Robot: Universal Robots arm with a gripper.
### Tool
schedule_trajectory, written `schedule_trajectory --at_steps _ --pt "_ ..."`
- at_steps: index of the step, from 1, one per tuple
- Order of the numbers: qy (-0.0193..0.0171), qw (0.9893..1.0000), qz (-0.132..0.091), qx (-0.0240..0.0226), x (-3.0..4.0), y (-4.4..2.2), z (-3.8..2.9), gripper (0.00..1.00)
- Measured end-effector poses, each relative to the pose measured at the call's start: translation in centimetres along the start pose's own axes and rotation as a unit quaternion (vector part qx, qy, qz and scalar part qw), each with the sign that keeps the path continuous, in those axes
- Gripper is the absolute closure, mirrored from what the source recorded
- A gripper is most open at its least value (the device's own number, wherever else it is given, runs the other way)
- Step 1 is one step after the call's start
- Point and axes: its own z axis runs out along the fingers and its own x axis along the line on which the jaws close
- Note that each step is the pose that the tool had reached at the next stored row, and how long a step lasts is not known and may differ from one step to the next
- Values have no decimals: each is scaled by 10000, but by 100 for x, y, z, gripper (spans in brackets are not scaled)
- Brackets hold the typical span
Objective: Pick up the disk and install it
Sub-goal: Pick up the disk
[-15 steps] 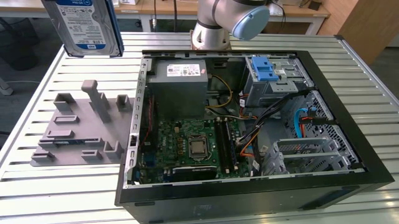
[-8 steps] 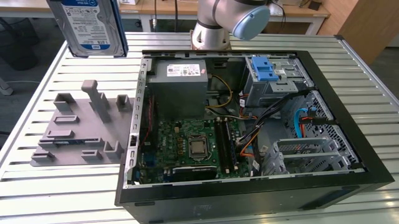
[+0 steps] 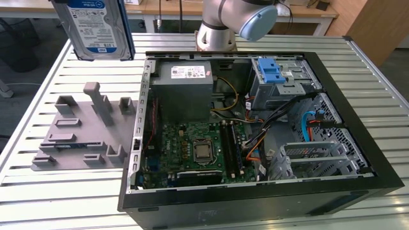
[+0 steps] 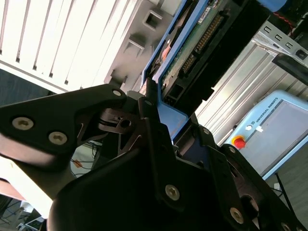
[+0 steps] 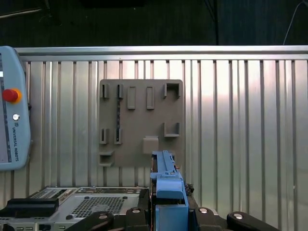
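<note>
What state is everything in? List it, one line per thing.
Silver rectangular disk with blue plastic frame: held clear of the white slatted metal table, upright.
End effector: shut on the disk.
Black metal computer case: lying on its side, panel off, interior exposed.
Grey plastic fixture plate: flat on the table beside the case.

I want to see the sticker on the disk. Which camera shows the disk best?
The exterior view: the disk hangs in the air, its white-and-blue label facing the camera. The second wrist view shows its green circuit-board side and blue frame. The first wrist view sees it edge-on, mostly blue frame.
</note>
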Motion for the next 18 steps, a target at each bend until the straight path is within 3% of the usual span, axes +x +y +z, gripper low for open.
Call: schedule_trajectory --at_steps 7,18 --pt "0 10000 0 0 37 -108 4 64" --pt "0 10000 0 1 74 -411 14 64"
